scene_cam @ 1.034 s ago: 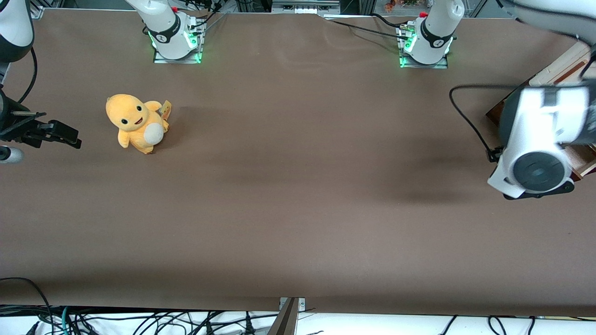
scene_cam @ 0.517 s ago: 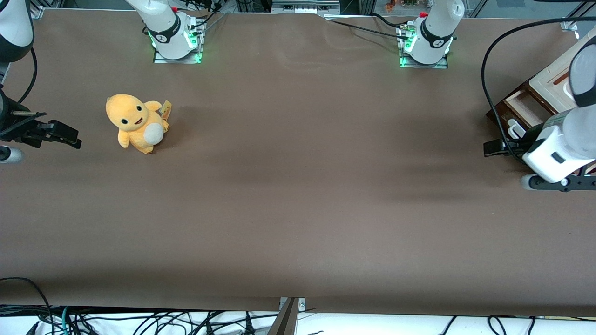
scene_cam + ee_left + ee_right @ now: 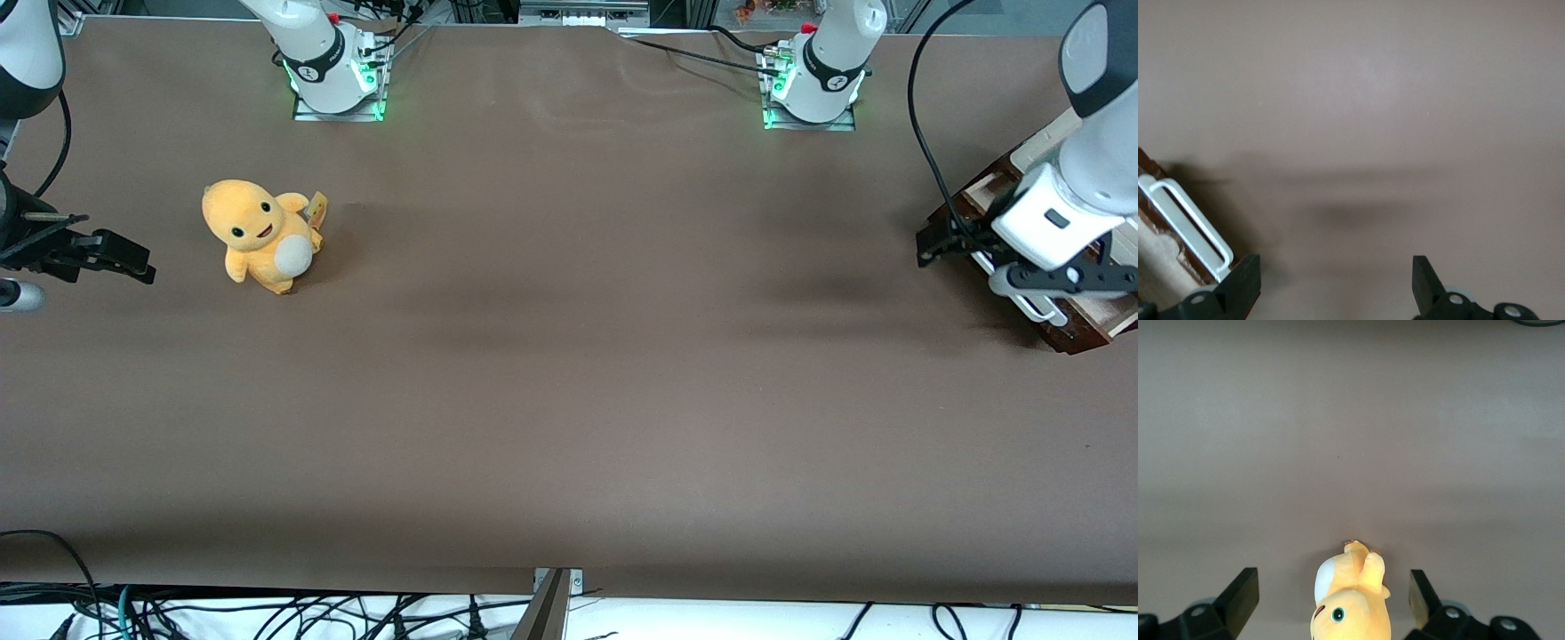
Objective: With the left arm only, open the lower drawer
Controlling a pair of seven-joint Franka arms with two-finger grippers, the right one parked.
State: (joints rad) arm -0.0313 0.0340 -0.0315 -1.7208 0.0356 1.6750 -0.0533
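The left arm's gripper (image 3: 1331,283) is held wide open and empty, high above the brown table (image 3: 569,356) at the working arm's end. The lower drawer (image 3: 1080,324) lies just beside 1 fingertip (image 3: 1238,283), its white bar handle (image 3: 1186,223) running diagonally, not yet straddled.

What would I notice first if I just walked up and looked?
Probably the orange plush toy sitting alone on the brown table, toward the parked arm's end. Next, the big white left arm at the working arm's end, its end effector open beside the lower drawer and its white handle.
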